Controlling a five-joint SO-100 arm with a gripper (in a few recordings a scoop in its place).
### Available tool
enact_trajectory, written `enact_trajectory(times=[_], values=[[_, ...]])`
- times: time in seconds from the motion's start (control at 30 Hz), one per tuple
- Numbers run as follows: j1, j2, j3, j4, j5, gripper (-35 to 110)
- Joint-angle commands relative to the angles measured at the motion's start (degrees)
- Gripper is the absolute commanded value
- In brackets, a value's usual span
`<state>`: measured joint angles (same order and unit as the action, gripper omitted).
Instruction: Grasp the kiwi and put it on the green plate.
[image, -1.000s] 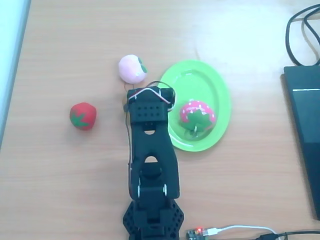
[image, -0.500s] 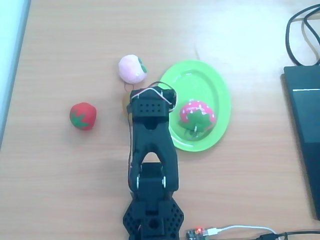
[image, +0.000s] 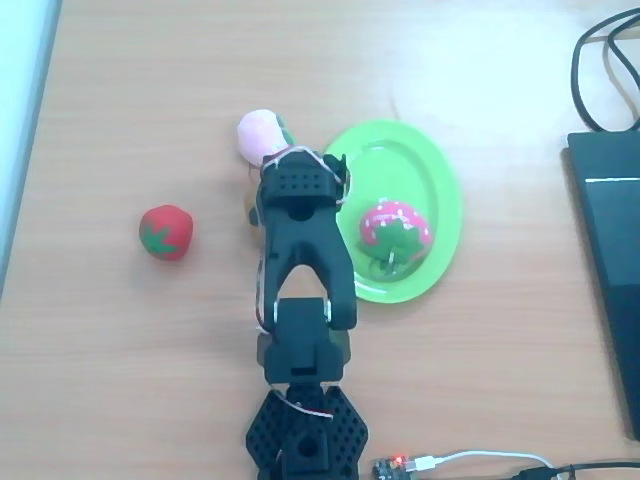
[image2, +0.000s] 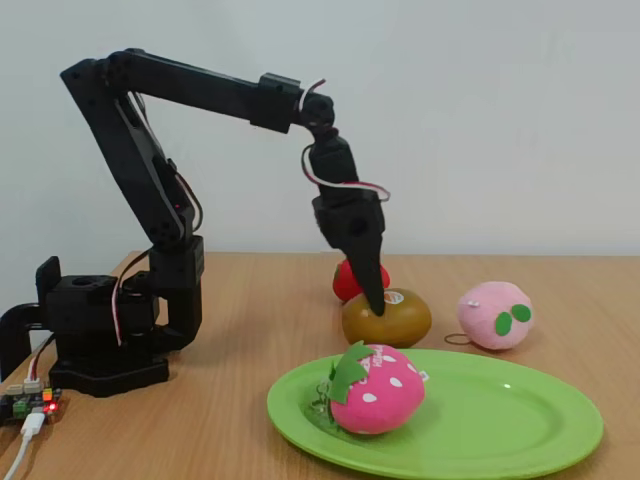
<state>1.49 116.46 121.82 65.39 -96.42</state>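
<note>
The black two-finger gripper (image2: 376, 300) is reaching down onto the small brown egg-shaped toy kiwi (image2: 387, 317), which is sitting on the wooden worktop (image: 150, 360) just beside the bright lime-green oval plastic plate (image2: 500, 420), on its far side in the fixed view. I cannot tell how far the fingers are spread; one tip is touching the kiwi's top.

The rounded kiwi may be rolling away if pinched off-centre, towards the pink-white round plush toy (image2: 494, 314) nearby. The pink plush strawberry (image2: 375, 390) is lying on the plate.

Compared with a second ago, the arm is reaching further towards the worktop's far edge.
</note>
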Motion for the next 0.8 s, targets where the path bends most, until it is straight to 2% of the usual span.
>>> enact_trajectory(times=[0.0,0.77], values=[[-0.2,-0.9,-4.1,-0.2,-0.5,40],[-0.4,-8.3,-7.1,-0.2,-0.7,42]])
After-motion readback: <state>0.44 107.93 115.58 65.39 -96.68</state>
